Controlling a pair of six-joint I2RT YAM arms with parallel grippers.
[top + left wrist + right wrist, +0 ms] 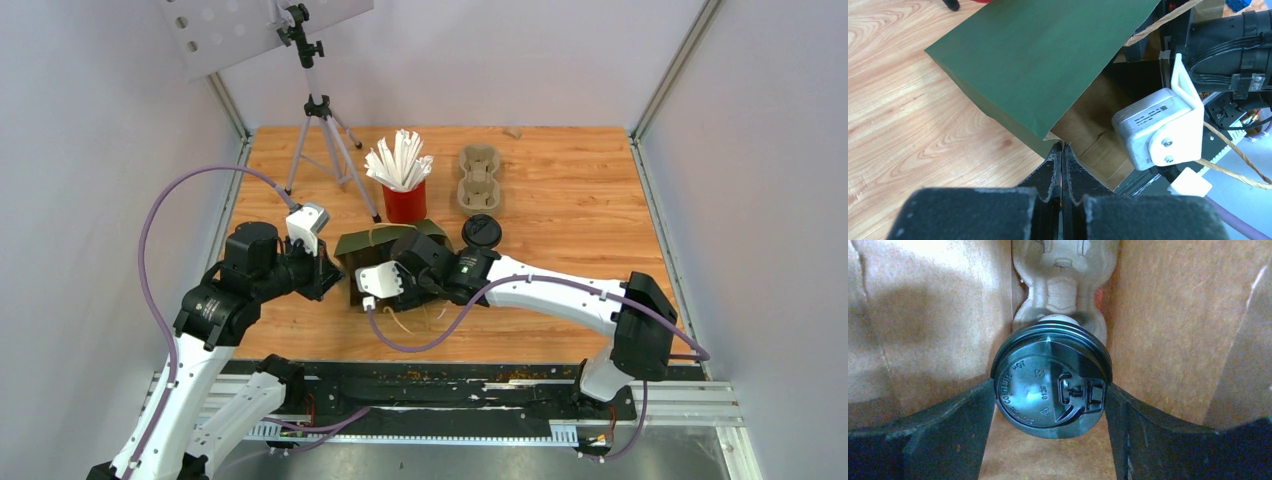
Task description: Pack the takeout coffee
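Two arms: both reach from the near edge of the table (570,200) to a green paper bag (365,243) near its middle.
Left gripper (1062,150): at 9 o'clock of the bag, jaws pressed together with the edge of the bag's mouth pinched at their tips.
Bag mouth: open, with the brown inside showing past the green flap in the left wrist view.
Right gripper (1050,390): inside the bag, with brown paper walls on both sides of it. Its jaws stand wide and are clamped against the 3 and 9 o'clock sides of a cup's lid.
Held cup (1048,385): one of the two takeout coffees, inside the bag. Its black lid faces the right wrist camera, and only a sliver of white shows at the lid's 12 o'clock edge.
Tray in the bag (1063,280): beige pulp, at 12 o'clock of the held cup and partly hidden behind the lid. I cannot tell whether the cup sits in one of its pockets.
Second cup (482,231): the other coffee, black lid up. It stands on the table just beside the bag at its 2 o'clock, outside it and touched by neither gripper.
Red cup (405,203): at 12 o'clock of the bag, close behind it and full of white straws (400,158) that fan out.
Spare tray (479,178): beige pulp, flat on the table at 12 o'clock of the second cup and 3 o'clock of the red cup.
Tripod (322,130): farthest back, at 11 o'clock of the bag, with its legs spread on the wood.
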